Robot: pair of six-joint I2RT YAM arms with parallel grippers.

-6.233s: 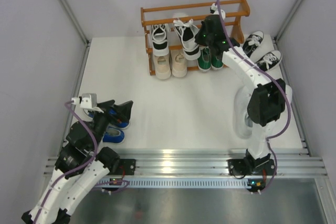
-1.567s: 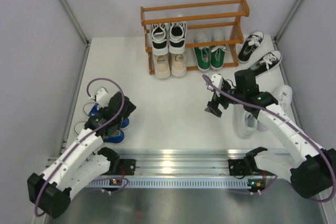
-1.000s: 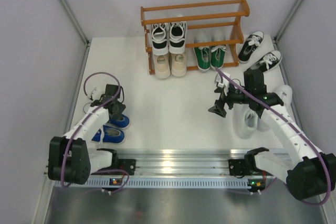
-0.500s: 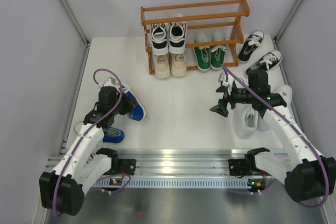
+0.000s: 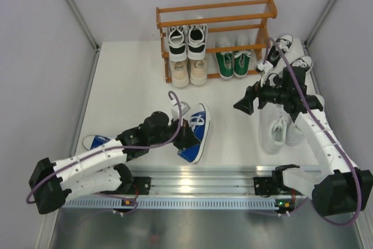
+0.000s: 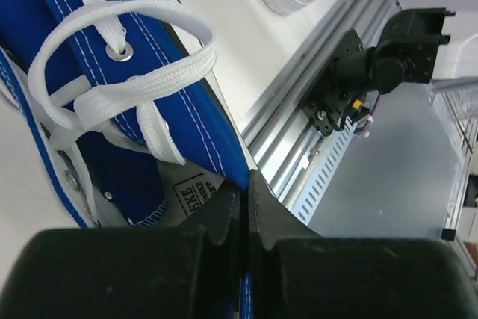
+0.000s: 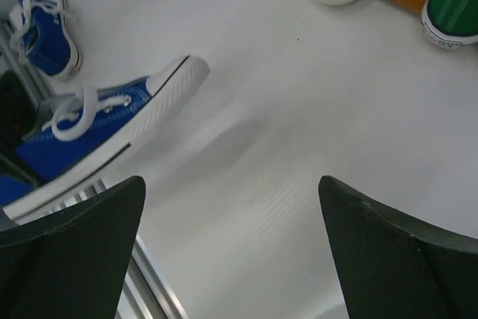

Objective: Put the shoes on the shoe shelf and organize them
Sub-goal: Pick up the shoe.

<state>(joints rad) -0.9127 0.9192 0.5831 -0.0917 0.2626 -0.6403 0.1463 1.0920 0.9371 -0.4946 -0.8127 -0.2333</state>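
Second blue shoe (image 5: pixel 96 142): lies flat near the near left corner of the table (image 5: pixel 140 80), well apart from its partner.
Left gripper (image 5: pixel 184 136): reaches out to the middle of the near edge. Its fingers are pressed tight together on the rim at the opening of the blue shoe (image 5: pixel 197 132).
Blue shoe: tipped onto its side, white laces showing, toe toward the far edge. Whether it touches the table cannot be told.
Shelf (image 5: pixel 215 9): stands at the middle of the far edge. A black pair (image 5: pixel 178 39) sits at the left of the middle tier, a beige pair (image 5: pixel 179 73) below it, and a green pair (image 5: pixel 226 65) at the lower right.
Right gripper (image 5: pixel 245 104): hangs over the table nearer the right edge, fingers spread wide, holding nothing.
White shoes (image 5: pixel 274 132): by the right edge, partly under the right arm.
Loose black pair (image 5: pixel 284 44): on the table at the far right corner, just beside the shelf.
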